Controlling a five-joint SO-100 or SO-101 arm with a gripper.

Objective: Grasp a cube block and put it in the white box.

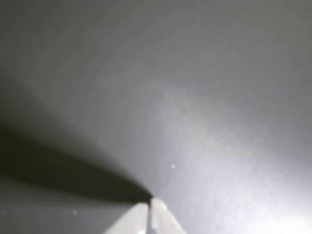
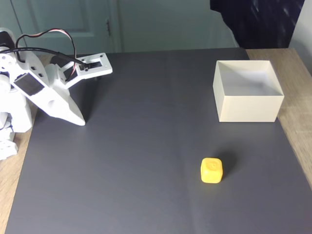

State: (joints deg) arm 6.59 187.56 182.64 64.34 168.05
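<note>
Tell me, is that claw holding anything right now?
No, nothing. The claw is shut with its tip down on the dark mat, and the yellow cube sits far off, untouched.

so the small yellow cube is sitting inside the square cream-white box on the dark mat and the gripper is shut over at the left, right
Not quite. The small yellow cube is not inside the square cream-white box; in the fixed view it sits on the dark mat, apart from the box and nearer the camera. The rest holds: the gripper is shut at the left, its tip down at the mat.

Wrist view close above mat [image 1: 195, 97]; fixed view high, oblique.
</note>
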